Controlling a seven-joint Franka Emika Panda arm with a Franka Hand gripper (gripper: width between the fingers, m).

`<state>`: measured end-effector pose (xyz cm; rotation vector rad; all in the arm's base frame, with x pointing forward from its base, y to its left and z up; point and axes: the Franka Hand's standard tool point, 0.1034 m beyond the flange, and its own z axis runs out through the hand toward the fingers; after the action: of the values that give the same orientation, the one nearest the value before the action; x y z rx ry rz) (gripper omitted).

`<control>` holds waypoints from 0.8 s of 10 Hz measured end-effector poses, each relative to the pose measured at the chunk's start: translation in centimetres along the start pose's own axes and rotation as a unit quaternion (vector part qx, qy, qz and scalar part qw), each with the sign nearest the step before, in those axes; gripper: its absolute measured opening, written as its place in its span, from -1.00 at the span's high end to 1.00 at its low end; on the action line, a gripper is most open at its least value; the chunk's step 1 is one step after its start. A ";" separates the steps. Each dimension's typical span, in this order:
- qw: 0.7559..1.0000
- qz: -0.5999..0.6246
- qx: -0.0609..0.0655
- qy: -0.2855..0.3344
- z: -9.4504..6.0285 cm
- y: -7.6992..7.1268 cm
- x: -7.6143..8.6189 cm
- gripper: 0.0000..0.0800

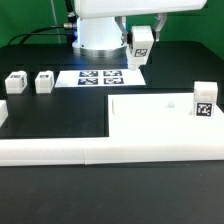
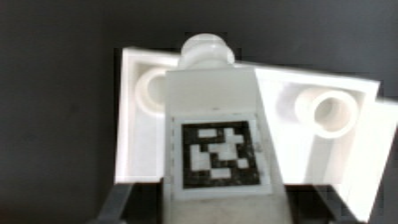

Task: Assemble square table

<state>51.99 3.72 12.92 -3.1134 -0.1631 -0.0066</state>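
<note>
My gripper (image 1: 141,40) is up in the air at the back, shut on a white leg block (image 1: 141,46) with a black-and-white tag. In the wrist view the leg (image 2: 217,110) runs lengthwise between my dark fingers (image 2: 125,200), its tag facing the camera and its rounded end pointing away. Below it lies the white square slab (image 2: 302,150) with two round holes (image 2: 329,110). In the exterior view the slab (image 1: 150,112) lies at the right, against the front wall. Two more leg blocks (image 1: 15,83) (image 1: 44,81) lie at the left. A tagged white block (image 1: 204,102) stands at the slab's right end.
The marker board (image 1: 100,76) lies flat in front of the robot base (image 1: 98,35). A long low white border wall (image 1: 90,150) runs along the front. The table top is black.
</note>
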 end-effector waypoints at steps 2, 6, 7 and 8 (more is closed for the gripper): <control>0.999 0.018 0.009 0.050 0.7 1.0 3.0 0.27; 0.985 0.023 -0.025 0.171 0.4 2.3 6.1 0.27; 0.986 0.023 -0.022 0.164 0.4 2.1 6.1 0.27; 0.986 0.023 -0.023 0.165 0.3 2.2 6.2 0.27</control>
<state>58.38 2.22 12.57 -3.0997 -0.0838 -0.5289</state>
